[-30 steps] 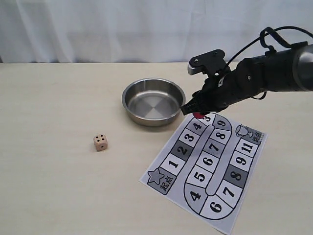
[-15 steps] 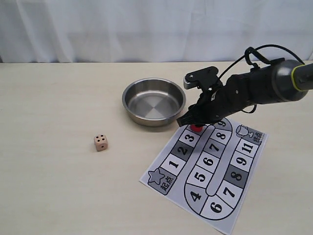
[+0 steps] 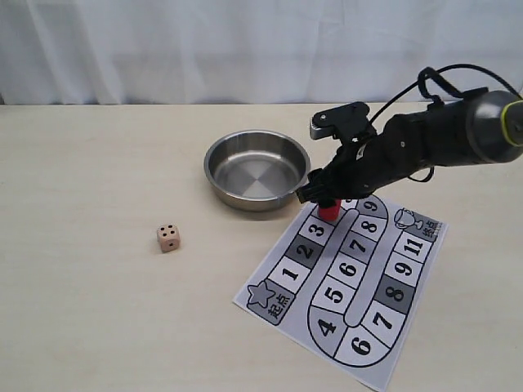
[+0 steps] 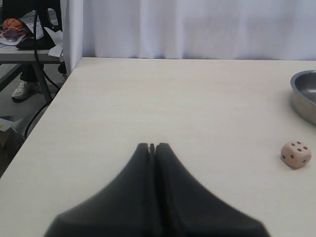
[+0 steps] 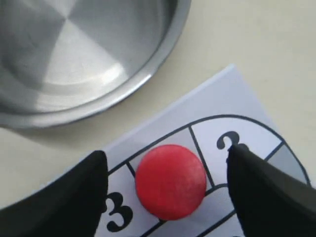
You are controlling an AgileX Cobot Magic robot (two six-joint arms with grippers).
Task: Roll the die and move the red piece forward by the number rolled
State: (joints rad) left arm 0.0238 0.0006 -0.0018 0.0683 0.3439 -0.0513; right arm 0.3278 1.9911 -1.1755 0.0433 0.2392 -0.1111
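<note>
The red piece (image 3: 328,211) stands upright on the printed game board (image 3: 351,278), on the square just after the 3. My right gripper (image 3: 326,196) hovers right above it, open; in the right wrist view its black fingers (image 5: 59,197) flank the red piece (image 5: 171,181) with a gap on both sides. The die (image 3: 167,238) lies on the table left of the board, four pips up, and also shows as the die (image 4: 296,154) in the left wrist view. My left gripper (image 4: 152,146) is shut and empty, high over bare table, outside the exterior view.
A steel bowl (image 3: 257,170) sits empty just beside the board's top corner, close to my right gripper; its rim (image 5: 148,74) fills much of the right wrist view. The table's edge (image 4: 54,98) and a curtain lie beyond.
My right gripper brought the red piece down onto the square after the 3, opened its fingers and lifted slightly off it. The die and left gripper stayed still.
</note>
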